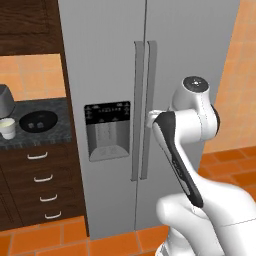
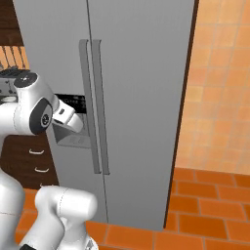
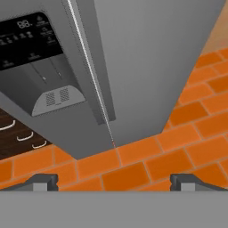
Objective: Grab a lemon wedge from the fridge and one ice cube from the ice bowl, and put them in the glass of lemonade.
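End effector [image 3: 114, 181] fingers apart, facing shut fridge [image 1: 190, 50] doors; ice bowl [image 1: 38, 120] beside glass of lemonade [image 1: 7, 128]

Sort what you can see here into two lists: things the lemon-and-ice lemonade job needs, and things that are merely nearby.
Needed for the job:
- fridge, both doors closed
- ice bowl on the counter
- glass of lemonade beside the bowl
- gripper, open, holding nothing

Merely nearby:
- drawers under the counter
- dark cabinet above
- tiled floor
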Motion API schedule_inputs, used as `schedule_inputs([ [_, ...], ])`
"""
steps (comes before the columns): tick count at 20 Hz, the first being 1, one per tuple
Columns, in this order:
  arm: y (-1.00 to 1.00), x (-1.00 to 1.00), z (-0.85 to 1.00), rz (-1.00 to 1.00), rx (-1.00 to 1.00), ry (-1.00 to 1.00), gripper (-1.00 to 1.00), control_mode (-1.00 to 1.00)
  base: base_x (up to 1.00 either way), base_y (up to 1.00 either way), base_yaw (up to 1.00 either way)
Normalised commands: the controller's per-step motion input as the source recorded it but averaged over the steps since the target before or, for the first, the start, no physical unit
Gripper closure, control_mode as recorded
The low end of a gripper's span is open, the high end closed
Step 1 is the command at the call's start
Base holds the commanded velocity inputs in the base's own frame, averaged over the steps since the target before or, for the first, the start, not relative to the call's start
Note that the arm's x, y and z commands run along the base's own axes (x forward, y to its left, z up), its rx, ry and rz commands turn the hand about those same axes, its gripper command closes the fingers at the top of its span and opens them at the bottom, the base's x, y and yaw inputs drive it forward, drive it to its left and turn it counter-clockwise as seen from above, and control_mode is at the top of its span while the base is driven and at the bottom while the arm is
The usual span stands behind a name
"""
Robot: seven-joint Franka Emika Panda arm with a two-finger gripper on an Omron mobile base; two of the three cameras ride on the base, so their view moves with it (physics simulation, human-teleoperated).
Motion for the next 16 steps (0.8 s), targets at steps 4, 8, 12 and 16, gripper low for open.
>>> schedule_inputs([
  [4,-0.08,0.2,0.08,0.0,0.0,0.06,-1.0,-1.0,0.0,0.0,0.0],
  [8,0.0,0.17,0.24,0.07,-0.01,0.08,-1.0,-1.0,0.0,0.0,0.0],
  [12,-0.16,-0.22,0.0,0.14,0.0,-0.2,-1.0,-1.0,0.0,0.0,0.0],
  [16,-0.38,0.19,0.0,0.21,0.0,-0.21,-1.0,-1.0,0.0,0.0,0.0],
])
